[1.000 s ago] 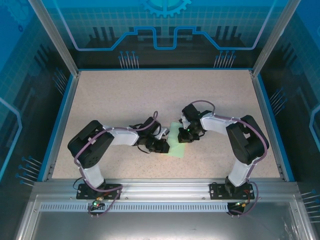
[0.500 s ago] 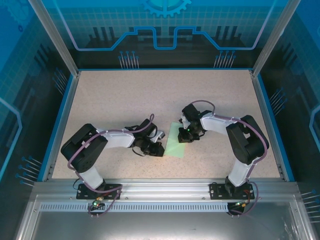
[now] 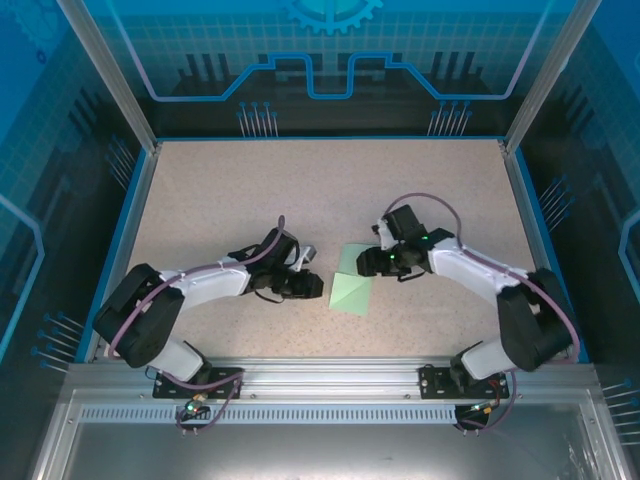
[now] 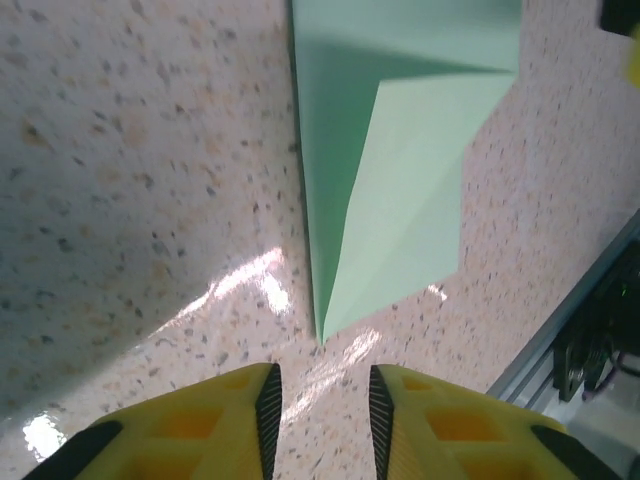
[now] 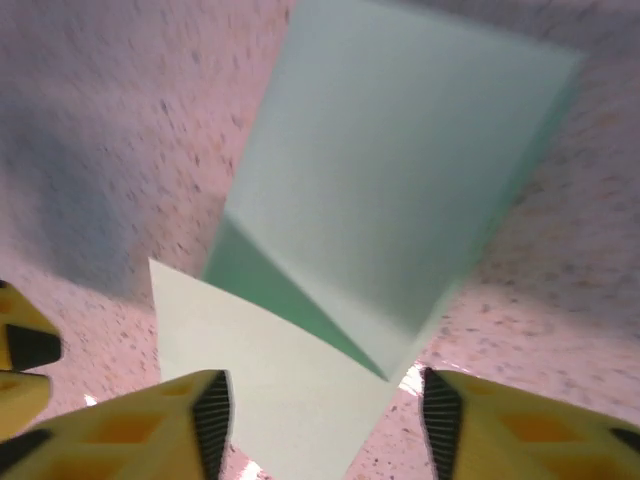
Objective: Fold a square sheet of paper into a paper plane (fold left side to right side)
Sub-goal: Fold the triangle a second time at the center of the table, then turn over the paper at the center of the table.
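From above, the folded square sheet of paper point(image 3: 352, 290) lies flat on the counter point(image 3: 220, 190) between the left end effector point(image 3: 312, 286) and the right end effector point(image 3: 366, 262). In the left wrist view, the jaws are slightly parted and empty, with the paper's point just ahead. In the right wrist view, the jaws are spread wide over the paper without gripping it.
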{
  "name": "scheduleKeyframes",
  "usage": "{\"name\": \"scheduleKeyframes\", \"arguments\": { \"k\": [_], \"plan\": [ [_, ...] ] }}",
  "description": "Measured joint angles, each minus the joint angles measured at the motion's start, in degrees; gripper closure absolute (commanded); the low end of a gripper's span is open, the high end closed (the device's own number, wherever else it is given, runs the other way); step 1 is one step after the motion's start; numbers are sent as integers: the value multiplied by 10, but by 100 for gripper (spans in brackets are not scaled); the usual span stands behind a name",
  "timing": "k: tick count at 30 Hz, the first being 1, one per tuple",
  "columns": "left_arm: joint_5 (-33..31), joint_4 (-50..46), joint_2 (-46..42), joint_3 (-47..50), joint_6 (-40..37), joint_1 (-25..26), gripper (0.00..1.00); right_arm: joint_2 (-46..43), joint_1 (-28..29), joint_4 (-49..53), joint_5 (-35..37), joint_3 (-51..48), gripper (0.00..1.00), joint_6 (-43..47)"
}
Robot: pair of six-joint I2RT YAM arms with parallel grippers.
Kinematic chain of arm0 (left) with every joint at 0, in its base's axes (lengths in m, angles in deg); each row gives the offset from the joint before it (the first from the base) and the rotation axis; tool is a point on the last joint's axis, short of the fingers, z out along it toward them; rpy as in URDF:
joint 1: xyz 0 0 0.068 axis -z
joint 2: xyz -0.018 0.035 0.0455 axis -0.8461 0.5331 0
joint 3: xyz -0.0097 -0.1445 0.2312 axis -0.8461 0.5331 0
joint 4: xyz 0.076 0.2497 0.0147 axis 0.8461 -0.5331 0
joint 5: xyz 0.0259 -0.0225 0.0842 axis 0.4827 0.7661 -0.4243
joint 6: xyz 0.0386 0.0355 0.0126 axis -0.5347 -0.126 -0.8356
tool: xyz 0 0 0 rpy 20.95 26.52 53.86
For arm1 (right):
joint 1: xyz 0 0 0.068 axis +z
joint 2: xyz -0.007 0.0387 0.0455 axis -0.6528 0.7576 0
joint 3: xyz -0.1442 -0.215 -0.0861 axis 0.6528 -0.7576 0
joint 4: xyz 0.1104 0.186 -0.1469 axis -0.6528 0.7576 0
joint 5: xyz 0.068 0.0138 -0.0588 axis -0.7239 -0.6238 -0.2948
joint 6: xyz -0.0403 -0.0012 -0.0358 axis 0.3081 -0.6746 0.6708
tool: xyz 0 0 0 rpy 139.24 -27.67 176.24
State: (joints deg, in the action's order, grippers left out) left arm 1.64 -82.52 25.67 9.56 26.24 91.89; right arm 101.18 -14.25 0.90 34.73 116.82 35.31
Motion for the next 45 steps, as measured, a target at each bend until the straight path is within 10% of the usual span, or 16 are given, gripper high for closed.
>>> {"name": "scheduleKeyframes", "arguments": {
  "k": [19,29,37,45],
  "plan": [
    [-66,79,-48,11,61,-2,45,41,-46,-177,-175,-122,34,-71],
    [-79,75,-59,12,61,-2,44,80,-35,-224,-202,-106,51,-100],
    [-89,63,-120,17,72,-2,26,103,-31,-228,-228,-85,95,-112],
    [-110,40,-246,16,87,-2,8,-12,-53,-223,-261,-75,96,-100]
  ]
}}
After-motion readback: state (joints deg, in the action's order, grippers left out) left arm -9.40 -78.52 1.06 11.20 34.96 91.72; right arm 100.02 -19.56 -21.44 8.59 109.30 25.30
